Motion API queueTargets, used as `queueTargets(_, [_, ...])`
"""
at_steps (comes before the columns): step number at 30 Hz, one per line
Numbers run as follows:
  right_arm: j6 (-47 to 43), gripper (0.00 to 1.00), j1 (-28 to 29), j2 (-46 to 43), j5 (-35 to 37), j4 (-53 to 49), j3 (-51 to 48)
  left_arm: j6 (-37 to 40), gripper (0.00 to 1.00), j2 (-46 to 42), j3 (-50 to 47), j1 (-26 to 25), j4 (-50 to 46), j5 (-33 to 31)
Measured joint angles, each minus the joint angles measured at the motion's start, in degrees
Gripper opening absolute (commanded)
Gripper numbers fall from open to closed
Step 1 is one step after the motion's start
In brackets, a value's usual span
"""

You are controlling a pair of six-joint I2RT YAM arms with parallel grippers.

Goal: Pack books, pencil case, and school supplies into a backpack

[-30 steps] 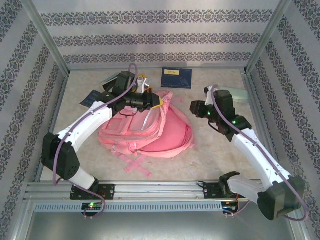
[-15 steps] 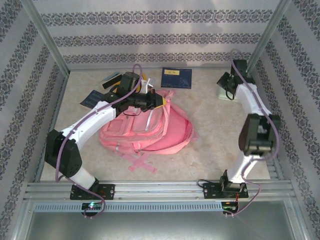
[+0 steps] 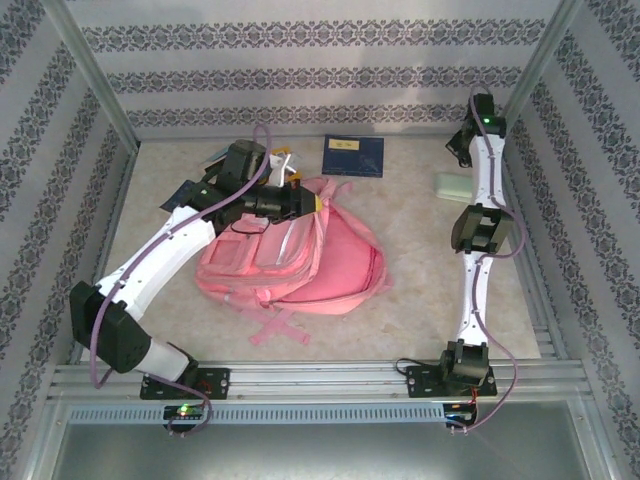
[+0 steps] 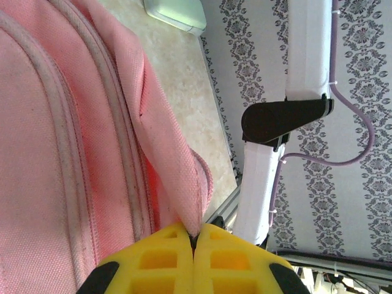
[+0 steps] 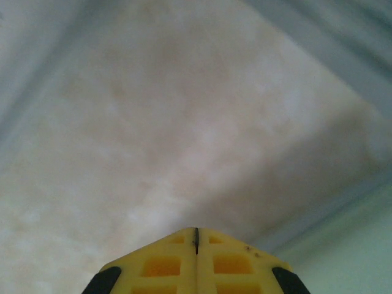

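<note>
backpack (image 3: pixel 320 265): lying flat mid-table (image 3: pixel 430 260) | left gripper (image 4: pixel 195 234): fingers pinched tight on a fold of pink fabric at backpack's far edge | navy book (image 3: pixel 352 156): just beyond backpack | pencil case (image 3: pixel 455 184): well right of backpack | right gripper (image 5: pixel 196 231): closed on nothing, over bare table far right of backpack

The pencil case (image 4: pixel 176 12) cut off at top edge; books (image 3: pixel 176 198) partly behind left arm (image 3: pixel 165 248).
</note>
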Motion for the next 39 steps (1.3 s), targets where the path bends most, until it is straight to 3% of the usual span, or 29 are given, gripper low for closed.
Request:
queueTargets(5, [0.3, 0.0, -1.0, 0.9, -1.1, -5.9, -0.9, 0.3, 0.0, -0.4, 0.0, 0.0, -1.1, -0.2])
queueTargets(14, [-0.5, 0.0, 0.3, 2.8, 0.9, -19.5, 7.3, 0.2, 0.0, -0.5, 0.0, 0.0, -1.0, -0.2])
queueTargets(23, [-2.7, 0.0, 3.6, 3.2, 2.9, -23.3, 7.8, 0.0, 0.0, -2.1, -1.2, 0.0, -0.2, -0.2])
queueTargets(33, [0.0, 0.0, 11.0, -4.5, 2.4, -23.8, -6.3, -0.3, 0.0, -6.9, -3.7, 0.0, 0.6, -1.1])
queueTargets(39, [-0.2, 0.05, 17.2, -16.4, 11.2, -23.3, -22.4, 0.3, 0.0, -9.4, -3.7, 0.0, -0.5, -2.3])
